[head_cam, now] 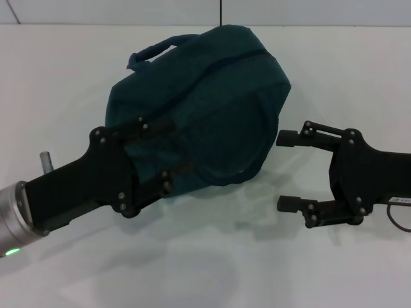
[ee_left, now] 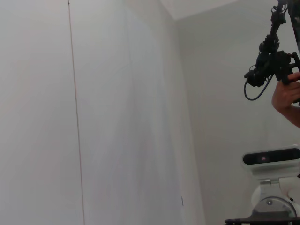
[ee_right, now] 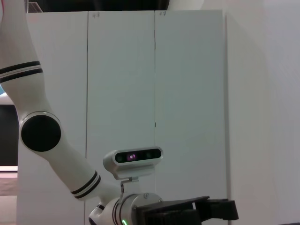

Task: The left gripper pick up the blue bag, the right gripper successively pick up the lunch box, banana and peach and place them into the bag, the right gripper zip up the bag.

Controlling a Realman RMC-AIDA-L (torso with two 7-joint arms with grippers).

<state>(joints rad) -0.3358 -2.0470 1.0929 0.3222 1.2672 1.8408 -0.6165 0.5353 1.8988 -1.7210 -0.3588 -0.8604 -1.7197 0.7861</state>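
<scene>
We hold the left gripper over the blue bag (head_cam: 205,109), jaws part open and empty, the bag on the white table (head_cam: 321,269). Our right gripper (head_cam: 289,170) waits just beside the bag, jaws spread and empty. The bag looks closed and slumped; lunch box, banana and peach are out of sight. A fabric grip may slip or twist, and the opening could stay shut against loading.

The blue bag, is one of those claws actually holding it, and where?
The left gripper is part open above the blue bag, not gripping it. The right gripper is open beside it, holding nothing.
</scene>
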